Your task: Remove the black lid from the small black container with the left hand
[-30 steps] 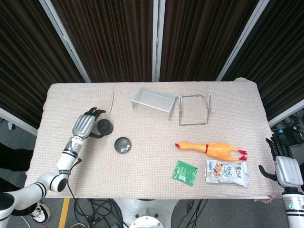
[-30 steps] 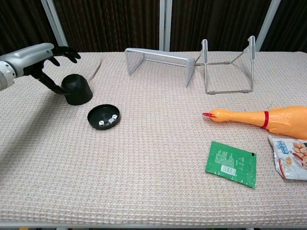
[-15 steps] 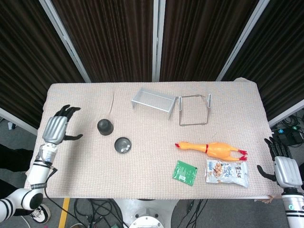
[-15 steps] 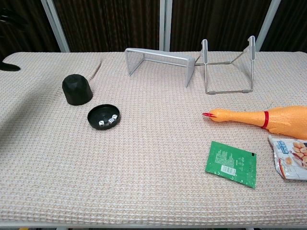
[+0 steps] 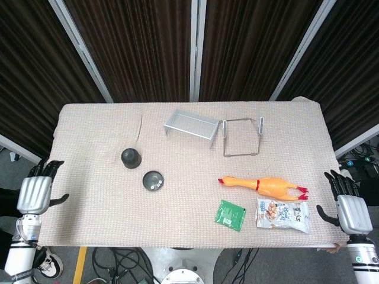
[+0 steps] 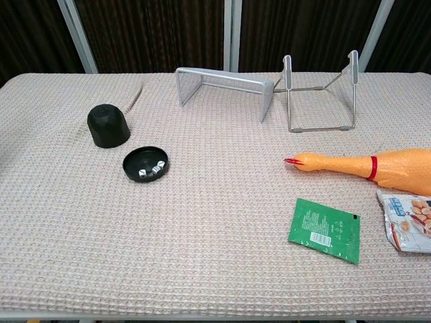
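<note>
- Fingers of the left hand [image 5: 37,190] are spread and hold nothing; the hand hangs off the table's [image 5: 177,236] left edge, shown only in the head view. A second ago it was at the black lid, half a second ago at the left edge, so it has drawn back and up.
- Black lid [image 6: 108,126], a domed cap, stands upright near the left edge, apart from its base and unmoved since the earlier frames.
- Small black container [image 6: 145,163] lies open just right of and in front of the lid, with small white dice [image 6: 151,171] inside; their faces are too small to read.
- Silver wire rack [image 6: 225,87] and a metal stand [image 6: 319,94] sit toward the far edge.
- Green packet [image 6: 324,229] lies near the front edge; its print is too small to read.
- Rubber chicken [image 6: 363,165] lies toward the right edge, with a snack bag [image 6: 407,227] in front of it; writing unreadable.
- Right hand [image 5: 349,208] hangs off the right edge, fingers spread and empty, about where it was.
</note>
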